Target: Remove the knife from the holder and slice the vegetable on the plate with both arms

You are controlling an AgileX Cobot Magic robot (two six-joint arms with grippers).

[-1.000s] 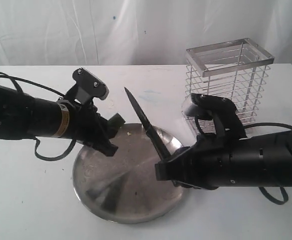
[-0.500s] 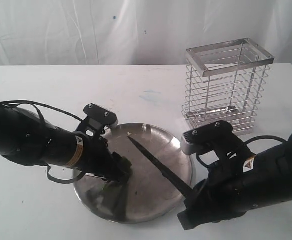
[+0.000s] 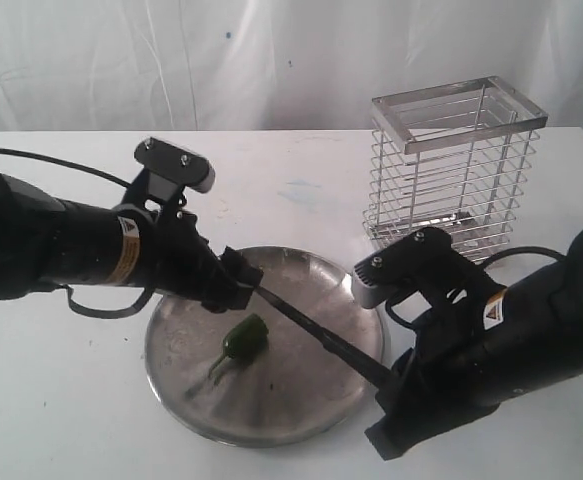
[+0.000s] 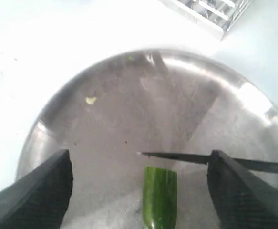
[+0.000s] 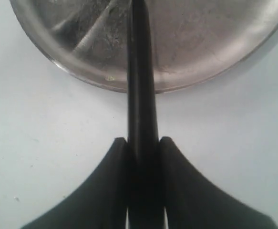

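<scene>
Knife [image 3: 316, 331] handle inside the right pincer [image 5: 142, 152]; chilli [image 4: 159, 196] stem end cut off in left wrist view.

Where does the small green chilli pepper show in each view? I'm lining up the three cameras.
Exterior view: the small green chilli pepper lies left of centre on the round steel plate.
Left wrist view: bottom centre, just under the dark knife blade.
Right wrist view: not in it.
Shared landmark: the plate.
</scene>
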